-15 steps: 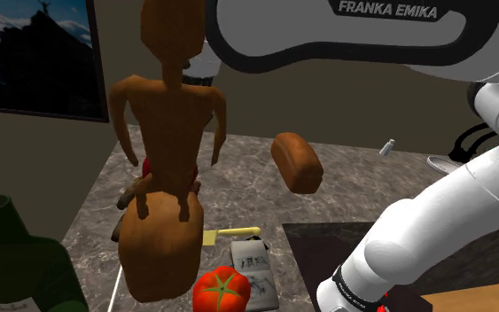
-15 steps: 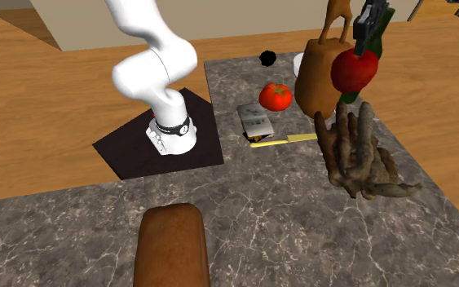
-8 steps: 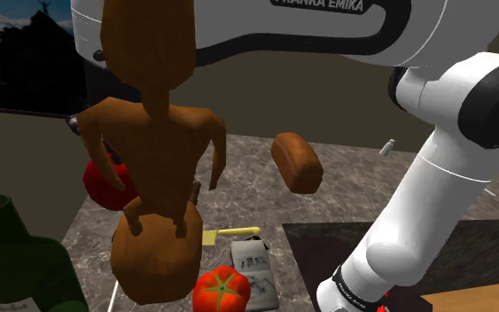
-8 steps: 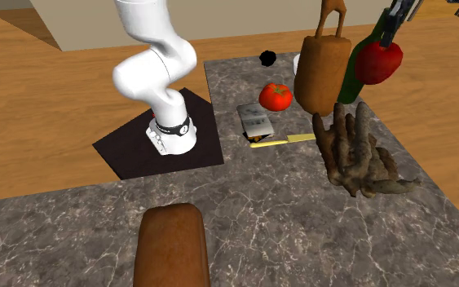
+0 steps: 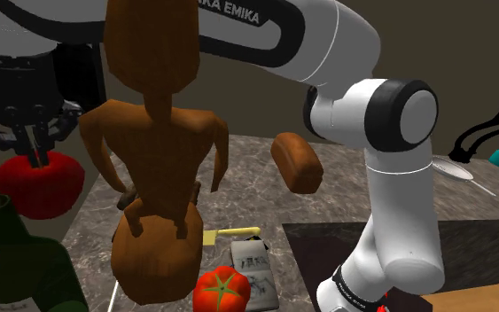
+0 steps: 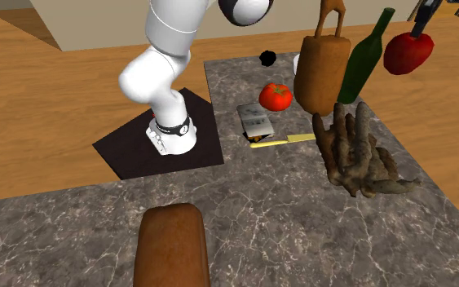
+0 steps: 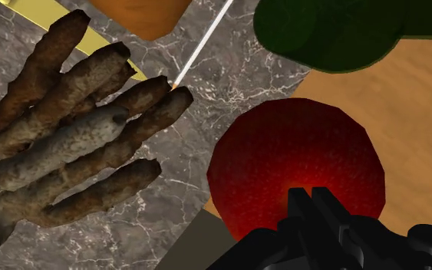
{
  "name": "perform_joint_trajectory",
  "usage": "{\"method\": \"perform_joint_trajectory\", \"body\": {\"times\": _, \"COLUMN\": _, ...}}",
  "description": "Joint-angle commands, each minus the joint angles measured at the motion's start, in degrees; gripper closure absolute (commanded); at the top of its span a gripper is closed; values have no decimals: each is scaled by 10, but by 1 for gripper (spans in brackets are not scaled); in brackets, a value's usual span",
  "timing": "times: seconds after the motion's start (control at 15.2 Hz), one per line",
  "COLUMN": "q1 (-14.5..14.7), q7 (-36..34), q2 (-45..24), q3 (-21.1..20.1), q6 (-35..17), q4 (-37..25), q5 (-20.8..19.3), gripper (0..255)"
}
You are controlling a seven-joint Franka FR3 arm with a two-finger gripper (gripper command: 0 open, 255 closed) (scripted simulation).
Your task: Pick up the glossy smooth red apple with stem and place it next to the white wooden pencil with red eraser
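Note:
My black gripper [image 5: 36,152] is shut on the top of a glossy red apple [image 5: 39,183], which hangs in the air at the shoulder view's left, above the green bottle. In the second exterior view the apple [image 6: 408,52] hangs under the gripper [image 6: 420,28] to the right of the bottle, over the wooden surface. The wrist view has the fingers [image 7: 314,209] meeting on the apple [image 7: 295,172], above the edge where marble meets wood. A thin white pencil [image 7: 203,46] lies on the marble, its tip by the brown hand's fingertips. Its eraser end is hidden.
A tall brown wooden figure [image 5: 159,177] and a green bottle [image 6: 366,57] stand close to the apple. A brown hand-shaped object [image 6: 358,155], yellow knife [image 6: 284,139], tomato [image 6: 275,96], small box [image 6: 256,121] and bread loaf [image 6: 170,253] lie on the marble counter [image 6: 284,204].
The arm has swung toward the shoulder view's left with the apple held, carrying it from behind the wooden figure past the bottle and out over the wooden surface.

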State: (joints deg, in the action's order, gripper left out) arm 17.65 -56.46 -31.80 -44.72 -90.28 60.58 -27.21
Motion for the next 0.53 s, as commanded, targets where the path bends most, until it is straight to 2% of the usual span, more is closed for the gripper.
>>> {"method": "perform_joint_trajectory", "body": {"times": 0.0, "q1": 41, "q7": -4, "q2": -44, "q3": 13, "q6": 20, "q4": -61, "q5": -25, "gripper": 255}}
{"method": "perform_joint_trajectory", "body": {"times": 0.46, "q1": 4, "q7": -19, "q2": -23, "q3": 7, "q6": -49, "q4": 35, "q5": -14, "gripper": 255}}
